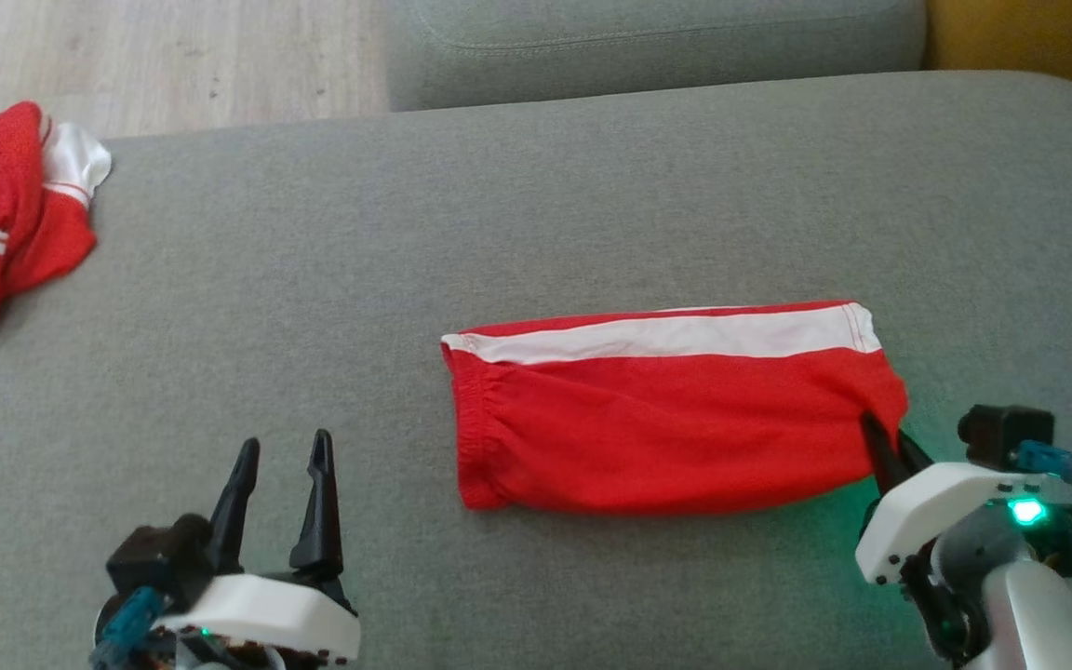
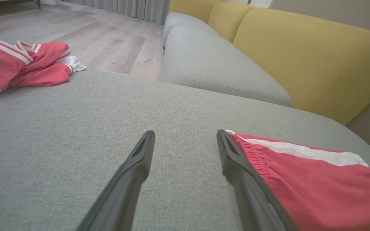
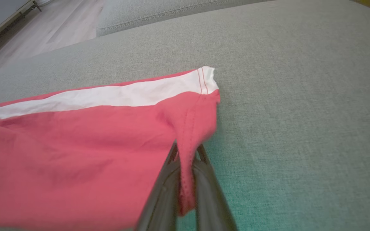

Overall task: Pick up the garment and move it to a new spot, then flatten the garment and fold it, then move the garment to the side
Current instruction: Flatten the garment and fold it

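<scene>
My right gripper (image 1: pixel 882 435) pinches the hem of the folded red fabric shorts with a white stripe (image 1: pixel 676 409) | shorts lie flat on the grey fabric cushion (image 1: pixel 536 214) | my left gripper (image 1: pixel 285 447) stands spread, empty.

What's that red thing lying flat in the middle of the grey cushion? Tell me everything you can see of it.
It is a red garment, apparently folded shorts, of thin soft fabric. A white stripe runs along its far edge and a gathered elastic waistband forms its left end. It lies fairly flat on the grey cushion. The right gripper is shut on its near right corner, pinching the hem up slightly.
</scene>
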You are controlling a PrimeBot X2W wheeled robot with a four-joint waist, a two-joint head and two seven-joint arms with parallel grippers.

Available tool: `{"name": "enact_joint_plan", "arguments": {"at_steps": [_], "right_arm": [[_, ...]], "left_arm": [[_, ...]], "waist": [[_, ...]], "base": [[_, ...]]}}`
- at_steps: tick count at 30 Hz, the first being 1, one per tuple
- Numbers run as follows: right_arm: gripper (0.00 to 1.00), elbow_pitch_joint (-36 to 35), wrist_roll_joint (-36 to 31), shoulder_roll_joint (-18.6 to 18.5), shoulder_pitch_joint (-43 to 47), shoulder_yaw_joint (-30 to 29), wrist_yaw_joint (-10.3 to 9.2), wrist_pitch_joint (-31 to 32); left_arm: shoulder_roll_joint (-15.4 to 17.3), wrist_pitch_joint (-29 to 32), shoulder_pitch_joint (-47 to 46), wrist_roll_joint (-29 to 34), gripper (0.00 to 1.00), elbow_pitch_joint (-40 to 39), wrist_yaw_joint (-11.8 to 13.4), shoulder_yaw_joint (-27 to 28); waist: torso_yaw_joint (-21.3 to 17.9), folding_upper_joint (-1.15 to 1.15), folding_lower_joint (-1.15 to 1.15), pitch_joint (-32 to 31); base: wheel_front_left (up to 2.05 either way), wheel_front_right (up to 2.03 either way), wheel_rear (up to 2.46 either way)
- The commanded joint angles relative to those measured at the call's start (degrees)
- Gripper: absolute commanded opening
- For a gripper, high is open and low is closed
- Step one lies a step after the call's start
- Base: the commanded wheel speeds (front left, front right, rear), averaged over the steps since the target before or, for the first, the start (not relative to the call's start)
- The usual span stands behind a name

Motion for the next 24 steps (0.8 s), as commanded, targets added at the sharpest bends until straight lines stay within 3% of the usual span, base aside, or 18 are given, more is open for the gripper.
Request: {"name": "enact_joint_plan", "arguments": {"at_steps": [1, 8, 12, 24], "right_arm": [[0.0, -2.4, -0.3, -0.2, -0.9, 0.7, -0.04, 0.3], [0.0, -3.5, -0.4, -0.1, -2.3, 1.2, -0.04, 0.1], [0.0, -4.5, -0.8, -0.1, -6.4, 4.3, -0.04, -0.4], [0.0, -1.5, 4.7, -0.1, -14.2, 28.4, -0.04, 0.3]], "left_arm": [[0.7, -0.3, -1.8, 0.5, 1.0, -1.6, 0.0, 1.8], [0.1, -0.6, -1.9, 0.3, 1.0, -0.8, -0.2, 1.4], [0.1, -0.9, -1.9, 0.1, 1.0, -0.5, -0.3, 1.5], [-0.4, -1.5, -1.9, -0.4, 1.0, 0.0, -0.4, 1.5]], "waist": [[0.6, 0.0, 0.0, 0.1], [3.2, 0.0, 0.0, 0.5], [4.7, 0.0, 0.0, 0.4], [9.3, 0.0, 0.0, -0.5]], "base": [[0.0, 0.0, 0.0], [0.0, 0.0, 0.0], [0.0, 0.0, 0.0], [0.0, 0.0, 0.0]]}}
